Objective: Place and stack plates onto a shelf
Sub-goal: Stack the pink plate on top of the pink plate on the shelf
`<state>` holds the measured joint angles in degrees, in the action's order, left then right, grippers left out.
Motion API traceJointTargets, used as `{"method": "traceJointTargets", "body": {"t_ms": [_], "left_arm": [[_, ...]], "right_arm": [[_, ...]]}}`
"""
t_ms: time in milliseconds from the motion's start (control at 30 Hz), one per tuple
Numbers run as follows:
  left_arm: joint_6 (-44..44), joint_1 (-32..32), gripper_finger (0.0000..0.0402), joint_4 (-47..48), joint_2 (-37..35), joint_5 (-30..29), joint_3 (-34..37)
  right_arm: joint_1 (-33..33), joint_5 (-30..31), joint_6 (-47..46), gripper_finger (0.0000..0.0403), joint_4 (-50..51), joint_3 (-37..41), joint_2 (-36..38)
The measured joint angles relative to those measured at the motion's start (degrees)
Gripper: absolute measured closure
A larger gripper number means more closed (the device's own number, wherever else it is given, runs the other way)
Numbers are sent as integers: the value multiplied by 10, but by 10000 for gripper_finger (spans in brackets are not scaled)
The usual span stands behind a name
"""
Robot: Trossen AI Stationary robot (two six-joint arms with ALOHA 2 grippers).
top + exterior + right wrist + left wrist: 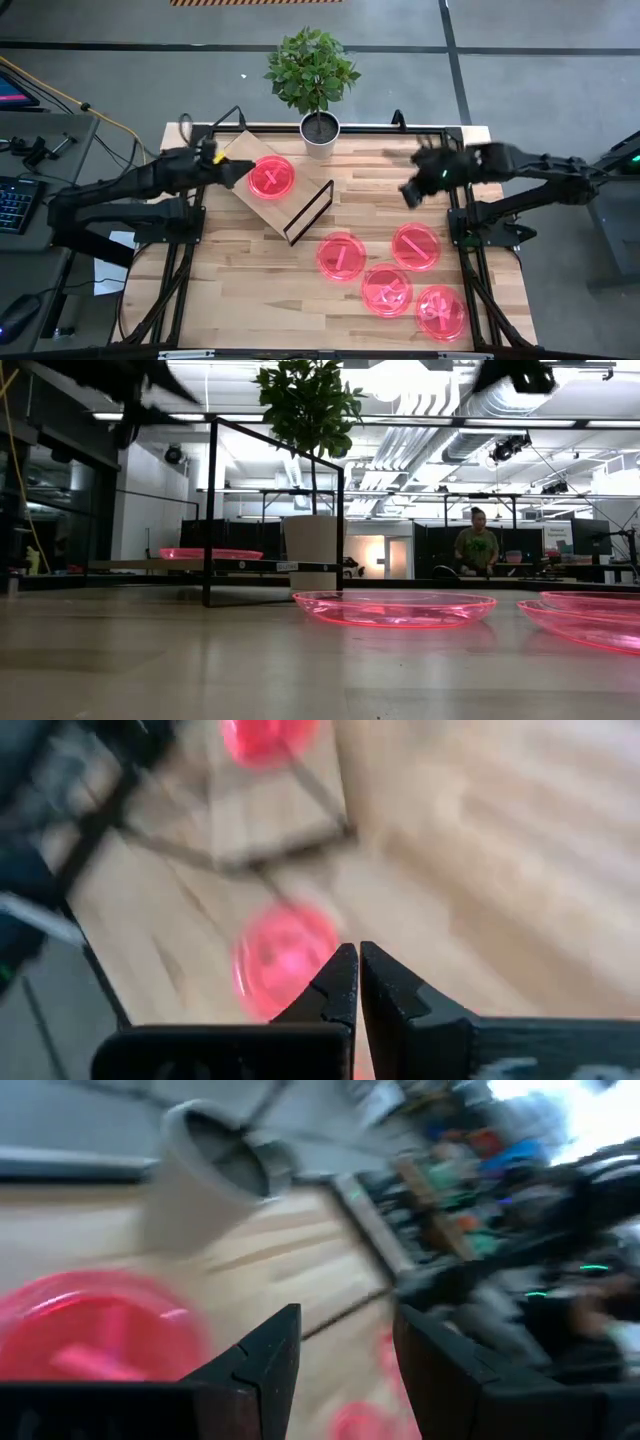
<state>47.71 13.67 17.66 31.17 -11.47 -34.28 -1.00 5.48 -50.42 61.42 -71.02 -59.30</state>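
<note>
- My left tool (237,172) hangs over the shelf's left edge, empty, its fingers (265,1355) a moderate gap apart.
- The shelf (262,205) lies skewed on the surface (250,290), back left, with its black wire leg (308,211) on the right side.
- One plate (271,177) sits on the shelf, just right of my left tool.
- A potted plant (316,80) stands behind the shelf at the surface's back edge.
- Four more plates lie on the surface itself, front right: one (342,256) near the leg, then (387,290), (415,246) and (440,312).
- My right tool (409,194) hovers above the surface behind those plates, empty, its fingers (338,982) pressed nearly together.
</note>
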Motion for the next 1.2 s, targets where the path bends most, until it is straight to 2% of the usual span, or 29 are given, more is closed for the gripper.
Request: {"method": "traceJointTargets", "body": {"t_ms": [67, 133, 333, 467, 567, 700, 900, 1200], "left_arm": [[-9, -22, 250, -36, -16, -19, 0], [-19, -37, 250, -56, -26, -41, 0], [-23, -49, 250, -86, -29, -71, 0], [-7, -49, 250, -86, -28, -61, 0], [-4, -49, 250, -86, -28, -57, 0], [-4, -49, 250, -87, -28, -57, 0], [1, -49, 250, -89, -28, -57, 0], [1, -49, 250, -89, -28, -57, 0]], "right_arm": [[30, -22, -45, 402, -12, 54, 10], [58, -47, -89, 401, -69, 124, 22], [96, -90, -203, 361, -458, 329, 8], [98, -110, -251, 313, -566, 402, -52], [98, -115, -257, 284, -602, 415, -105], [98, -116, -248, 267, -625, 400, -182], [96, -98, -243, 265, -628, 382, -270], [106, -90, -265, 265, -691, 371, -338]]}}
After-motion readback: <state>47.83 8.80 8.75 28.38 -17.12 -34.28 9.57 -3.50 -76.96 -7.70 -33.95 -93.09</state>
